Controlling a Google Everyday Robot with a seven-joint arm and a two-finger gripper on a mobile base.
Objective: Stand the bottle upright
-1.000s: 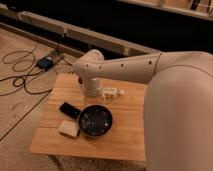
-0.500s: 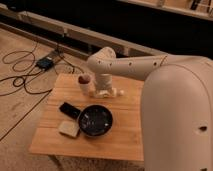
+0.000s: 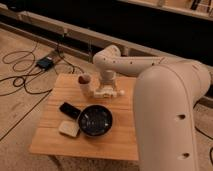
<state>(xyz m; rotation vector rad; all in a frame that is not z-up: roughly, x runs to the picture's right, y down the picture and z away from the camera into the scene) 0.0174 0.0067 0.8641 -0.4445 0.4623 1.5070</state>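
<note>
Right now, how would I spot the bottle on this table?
Find the wooden table, then its far side, where the gripper hangs next to the cup. The bottle lies on its side just under the gripper: small and white with a narrow cap, while the cup stands upright.

No txt legible anywhere, incl. on bottle point(image 3: 114, 93) by gripper point(image 3: 102, 90) at table's point(image 3: 125, 137) far edge.

A small white plastic bottle point(image 3: 112, 93) lies on its side toward the far side of the wooden table point(image 3: 125, 135). Its narrow cap points right, and a cup point(image 3: 85, 82) is just beside it. My gripper point(image 3: 105, 86) sits directly over it.
</note>
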